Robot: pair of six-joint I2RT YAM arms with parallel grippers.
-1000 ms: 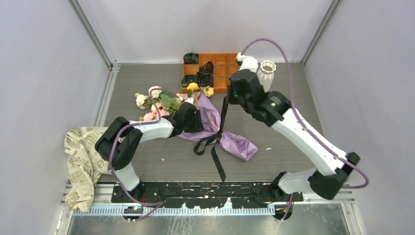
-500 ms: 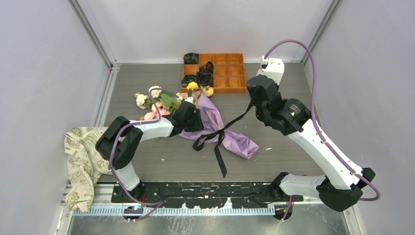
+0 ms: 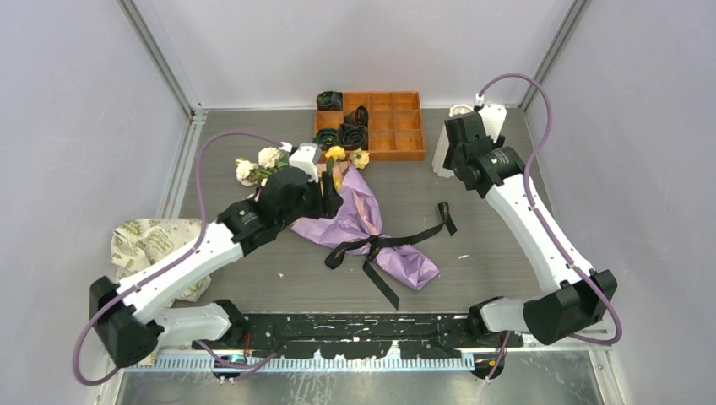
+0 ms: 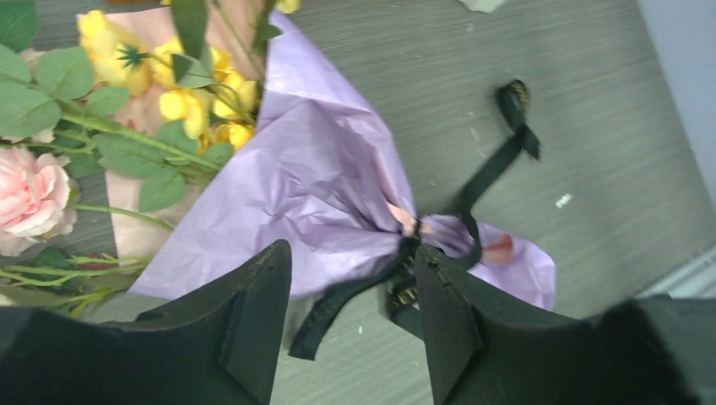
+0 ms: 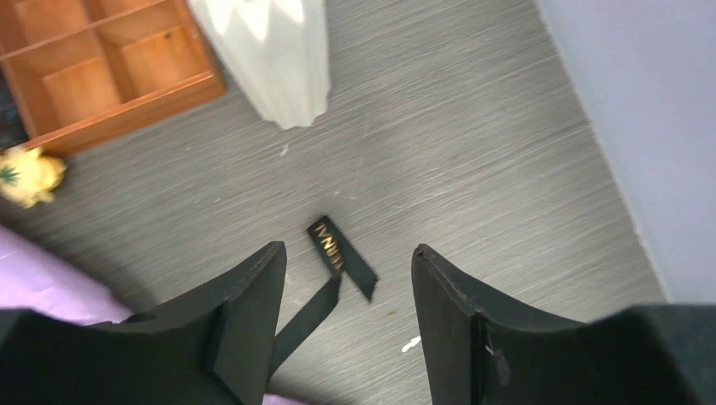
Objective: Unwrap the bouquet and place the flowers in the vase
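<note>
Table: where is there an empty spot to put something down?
Bare table lies between the orange tray, the vase and the end of the black ribbon. Another bare strip runs between the purple paper and the near table edge. It is crowded around the flowers, under the left arm.

A grey wood-grain table is boxed in on three sides by plain, pale lavender-grey walls. Aluminium rails run up the back corners. The light is soft and even.
</note>
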